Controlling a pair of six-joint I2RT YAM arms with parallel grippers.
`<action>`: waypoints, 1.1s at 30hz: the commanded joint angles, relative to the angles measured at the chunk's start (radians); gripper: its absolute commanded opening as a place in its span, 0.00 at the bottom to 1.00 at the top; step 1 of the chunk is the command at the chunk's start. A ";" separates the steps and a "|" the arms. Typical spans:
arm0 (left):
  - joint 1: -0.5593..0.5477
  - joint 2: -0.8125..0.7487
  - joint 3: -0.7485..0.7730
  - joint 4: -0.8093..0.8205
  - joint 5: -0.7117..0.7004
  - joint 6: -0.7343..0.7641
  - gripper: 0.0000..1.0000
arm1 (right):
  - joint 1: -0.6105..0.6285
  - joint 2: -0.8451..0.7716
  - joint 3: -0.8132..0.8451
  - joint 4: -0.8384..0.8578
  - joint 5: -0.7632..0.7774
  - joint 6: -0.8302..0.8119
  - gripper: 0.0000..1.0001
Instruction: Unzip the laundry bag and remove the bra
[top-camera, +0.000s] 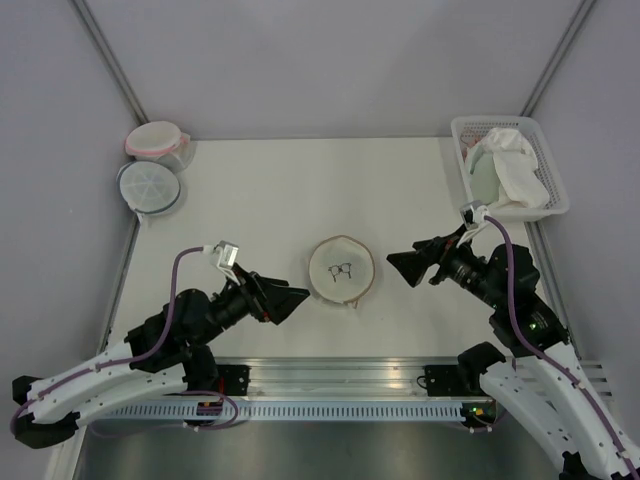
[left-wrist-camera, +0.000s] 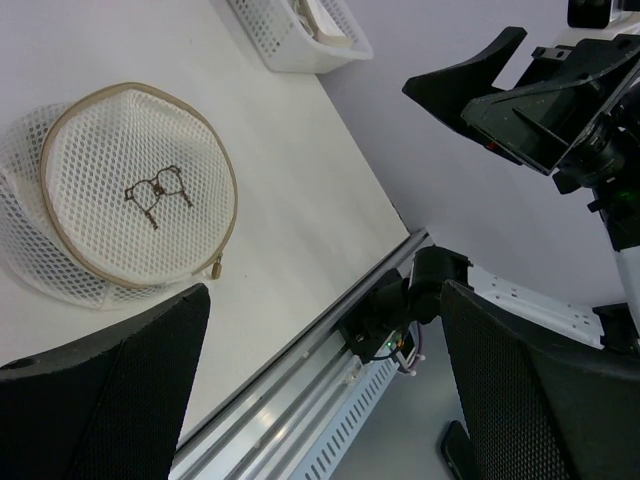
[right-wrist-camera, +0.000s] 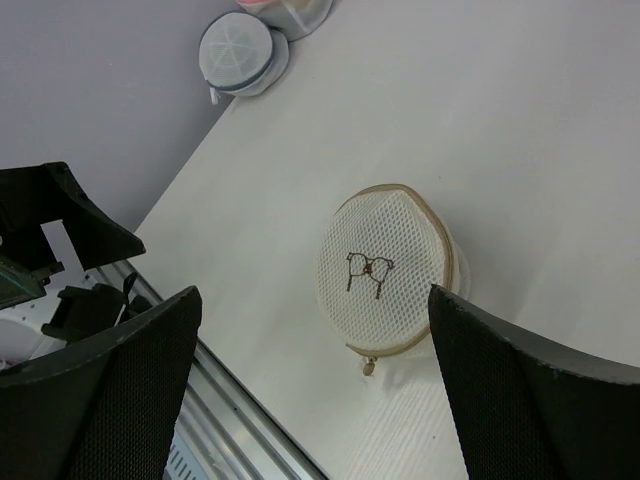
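Note:
The laundry bag, a round cream mesh case with a tan zip rim and a small bra drawing on top, lies flat on the table between both arms. It is zipped shut, with the zip pull at its near edge. The bag also shows in the left wrist view and the right wrist view. My left gripper is open and empty, just left of the bag and off the table. My right gripper is open and empty, just right of the bag. The bra is hidden.
A white basket at the back right holds a white cloth and a pale green cloth. A pink-rimmed mesh bag and a blue-grey-rimmed mesh bag sit at the back left. A metal rail runs along the near edge.

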 joint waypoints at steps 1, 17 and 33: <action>-0.004 -0.007 -0.009 -0.007 -0.034 0.028 1.00 | 0.008 0.008 -0.007 0.008 -0.024 0.017 0.98; -0.004 0.071 -0.085 0.005 -0.172 -0.118 1.00 | 0.006 0.041 -0.048 0.038 -0.047 0.021 0.98; -0.004 0.619 -0.222 0.633 -0.186 -0.406 1.00 | 0.005 0.029 -0.201 0.162 -0.053 0.109 0.98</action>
